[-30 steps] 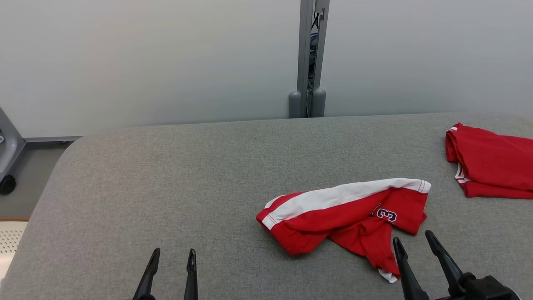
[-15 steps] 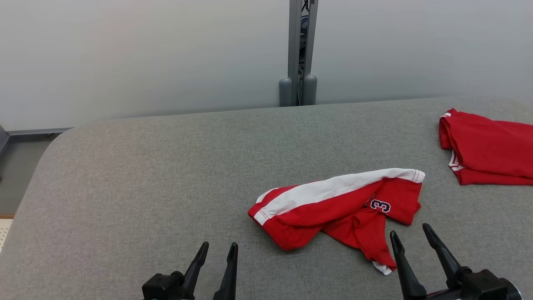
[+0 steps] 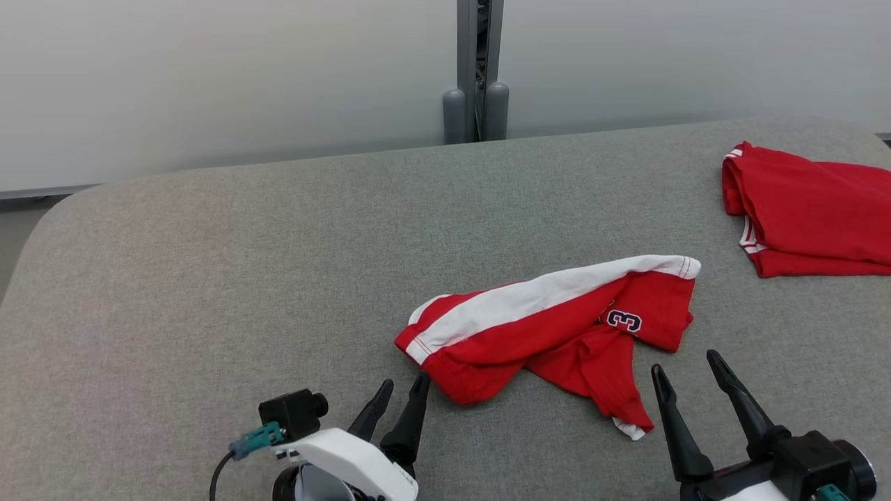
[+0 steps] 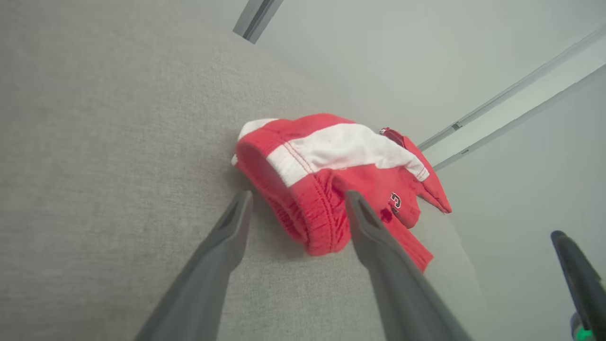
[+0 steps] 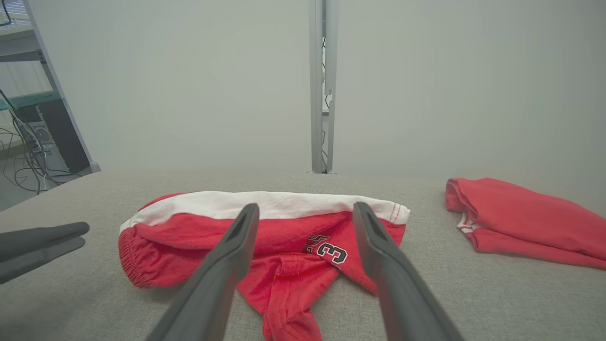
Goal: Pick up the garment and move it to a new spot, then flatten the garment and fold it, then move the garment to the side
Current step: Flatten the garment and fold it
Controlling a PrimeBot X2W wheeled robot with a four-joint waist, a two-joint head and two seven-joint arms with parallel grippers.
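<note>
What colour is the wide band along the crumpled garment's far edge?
White band on the red garment; head view shows it best.

A dark numeral 3 [image 3: 624,321], outlined in white, stands on the crumpled red-and-white shorts [image 3: 550,334]; a neighbouring character is lost in a fold.

The left gripper [image 4: 299,195] is pointing at the garment [image 4: 341,147] with its 2 fingers spread wide, and the garment's gathered red edge is showing between the tips, though whether they are touching it is not coming through clearly. The garment, red with a white band and a 3 on it, is lying crumpled on the grey table [image 4: 94,142]. At the lower right edge, 1 dark finger of the right gripper [image 4: 576,277] is poking in.
</note>
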